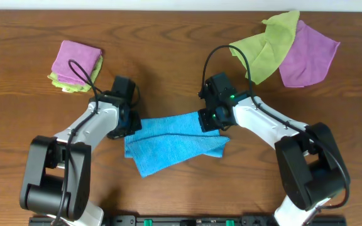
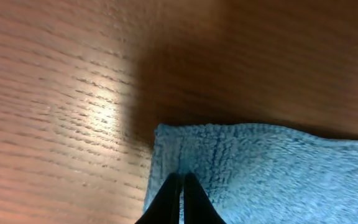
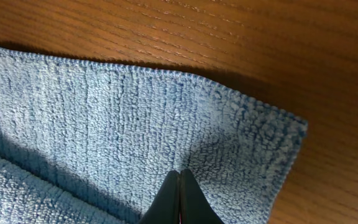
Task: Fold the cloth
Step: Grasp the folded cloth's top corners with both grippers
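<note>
The sky-blue cloth (image 1: 175, 147) lies at the table's middle front, with a lower layer stretched as a band between my two grippers and an upper layer folded over its front. My left gripper (image 1: 131, 123) is shut on the cloth's left corner; in the left wrist view its fingertips (image 2: 180, 177) pinch the cloth (image 2: 260, 168) just inside the edge. My right gripper (image 1: 208, 119) is shut on the right corner; in the right wrist view its fingertips (image 3: 179, 173) press together on the puckered cloth (image 3: 104, 118). Both grippers are low, near the table.
A folded purple cloth (image 1: 75, 58) lies on a lime-green one (image 1: 63, 83) at the back left. A loose lime-green cloth (image 1: 266, 47) overlaps a purple cloth (image 1: 310, 56) at the back right. The wooden table (image 1: 168, 37) runs beneath everything.
</note>
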